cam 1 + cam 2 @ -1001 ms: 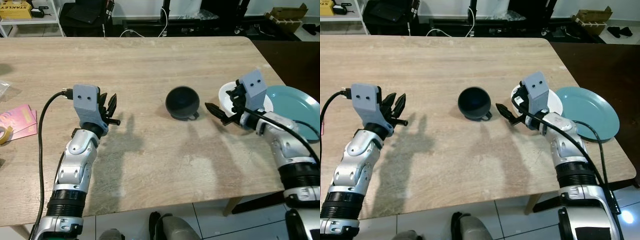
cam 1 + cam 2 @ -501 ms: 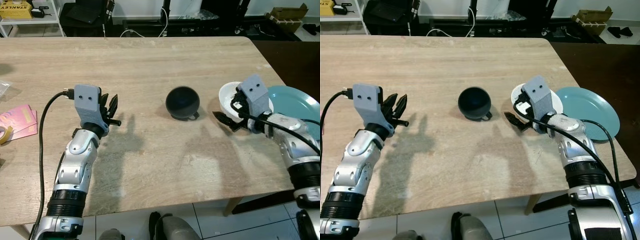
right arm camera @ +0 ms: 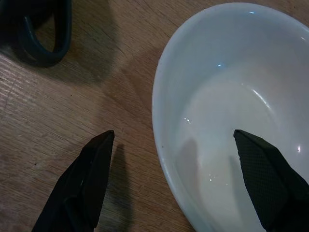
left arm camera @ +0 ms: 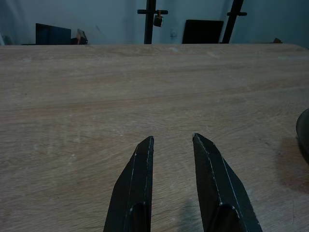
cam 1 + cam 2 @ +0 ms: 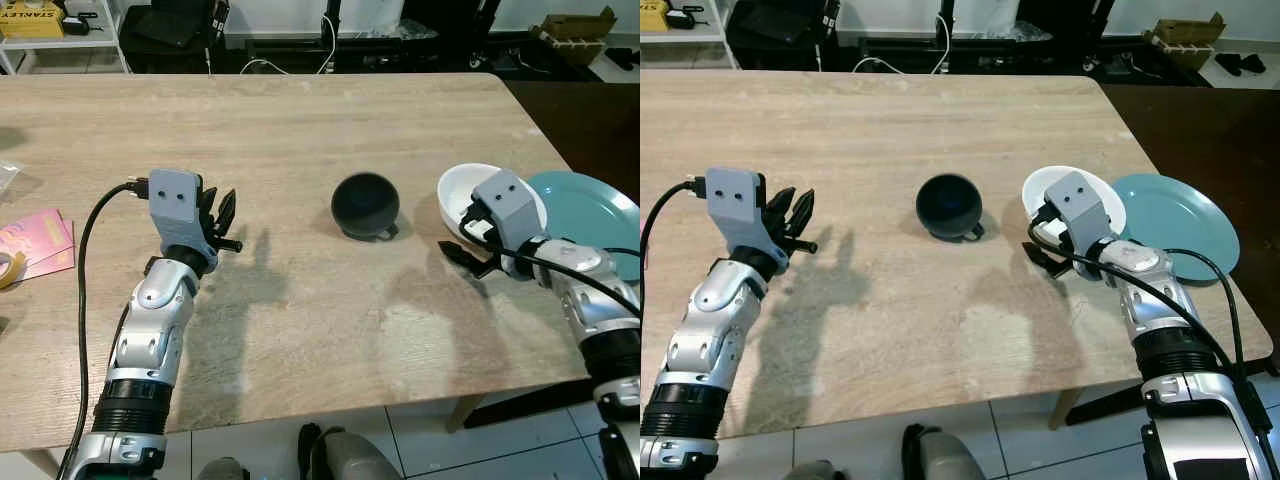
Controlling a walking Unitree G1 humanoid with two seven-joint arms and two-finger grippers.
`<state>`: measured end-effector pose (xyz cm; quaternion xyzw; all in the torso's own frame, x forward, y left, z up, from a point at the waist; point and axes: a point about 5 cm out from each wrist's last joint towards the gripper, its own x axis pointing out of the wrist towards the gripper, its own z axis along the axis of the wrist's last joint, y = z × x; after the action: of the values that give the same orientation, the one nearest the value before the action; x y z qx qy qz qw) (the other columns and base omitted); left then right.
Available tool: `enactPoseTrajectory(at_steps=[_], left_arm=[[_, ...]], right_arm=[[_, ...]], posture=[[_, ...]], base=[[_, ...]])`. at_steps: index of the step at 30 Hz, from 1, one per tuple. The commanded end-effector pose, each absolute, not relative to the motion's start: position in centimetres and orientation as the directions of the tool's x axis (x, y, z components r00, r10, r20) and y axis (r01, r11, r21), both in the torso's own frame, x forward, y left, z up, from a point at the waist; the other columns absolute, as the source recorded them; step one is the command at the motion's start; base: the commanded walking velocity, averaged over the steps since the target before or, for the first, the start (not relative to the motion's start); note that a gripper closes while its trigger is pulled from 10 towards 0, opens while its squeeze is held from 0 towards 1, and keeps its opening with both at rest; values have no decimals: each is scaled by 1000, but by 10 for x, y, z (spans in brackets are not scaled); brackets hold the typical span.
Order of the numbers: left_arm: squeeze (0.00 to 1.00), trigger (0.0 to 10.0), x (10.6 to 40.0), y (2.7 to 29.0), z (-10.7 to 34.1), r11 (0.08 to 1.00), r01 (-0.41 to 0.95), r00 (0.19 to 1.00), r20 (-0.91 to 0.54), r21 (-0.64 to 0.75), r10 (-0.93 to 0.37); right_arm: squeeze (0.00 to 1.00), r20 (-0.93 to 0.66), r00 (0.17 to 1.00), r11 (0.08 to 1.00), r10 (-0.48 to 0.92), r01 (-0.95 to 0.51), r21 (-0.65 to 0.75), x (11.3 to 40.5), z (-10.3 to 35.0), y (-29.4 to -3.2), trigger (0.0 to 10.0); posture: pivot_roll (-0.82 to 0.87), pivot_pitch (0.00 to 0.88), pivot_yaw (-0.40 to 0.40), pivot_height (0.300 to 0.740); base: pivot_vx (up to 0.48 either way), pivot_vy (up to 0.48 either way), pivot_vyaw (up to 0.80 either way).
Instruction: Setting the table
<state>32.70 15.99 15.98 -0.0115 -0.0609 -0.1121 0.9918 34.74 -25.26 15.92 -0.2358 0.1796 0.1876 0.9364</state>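
A white bowl (image 5: 457,188) sits on the wooden table (image 5: 300,110) beside a teal plate (image 5: 590,205) at the right edge. My right gripper (image 5: 462,260) is open and straddles the bowl's near rim (image 3: 161,121). One finger (image 3: 84,181) is outside over the wood, the other (image 3: 263,176) is inside the bowl. A dark mug (image 5: 364,205) stands upright at the table's middle, its handle (image 3: 41,34) close to the bowl. My left gripper (image 5: 222,215) hovers open over bare wood at the left, holding nothing.
Pink packets (image 5: 35,245) and a tape roll (image 5: 8,268) lie at the table's left edge. A dark surface (image 5: 590,110) adjoins the table on the right. Shelves, stands and cables stand behind the far edge.
My right gripper has drawn back from near the mug and dropped to the bowl's near rim, which now sits between its fingers. The left arm, mug, bowl and plate have stayed put.
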Motion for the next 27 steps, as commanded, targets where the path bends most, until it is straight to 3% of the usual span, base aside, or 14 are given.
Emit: enactPoseTrajectory(at_steps=[1, 2, 3, 4, 27], left_arm=[[0, 10000, 326, 159, 156, 972, 234, 967, 101, -4, -232], [0, 10000, 326, 159, 156, 972, 234, 967, 101, -4, -232], [0, 10000, 326, 159, 156, 972, 234, 967, 102, -3, -232], [0, 10000, 326, 159, 156, 972, 233, 967, 103, -3, -232], [0, 10000, 326, 157, 157, 971, 238, 966, 107, -2, -236]], right_arm=[[0, -453, 856, 817, 249, -436, -376, 344, 152, -257, 10000], [0, -453, 856, 817, 249, -436, -376, 344, 152, -257, 10000], [0, -454, 855, 819, 250, -437, -373, 344, 151, -257, 3882], [0, -456, 848, 822, 269, -449, -350, 343, 150, -256, 0], [0, -451, 824, 816, 343, -499, -290, 341, 153, -248, 0]], posture=[[84, 89, -28, 740], [84, 89, -28, 740], [84, 89, -28, 740], [85, 88, -29, 740], [86, 81, -25, 740]], base=[[0, 0, 0], [0, 0, 0], [0, 0, 0], [0, 0, 0], [0, 0, 0]])
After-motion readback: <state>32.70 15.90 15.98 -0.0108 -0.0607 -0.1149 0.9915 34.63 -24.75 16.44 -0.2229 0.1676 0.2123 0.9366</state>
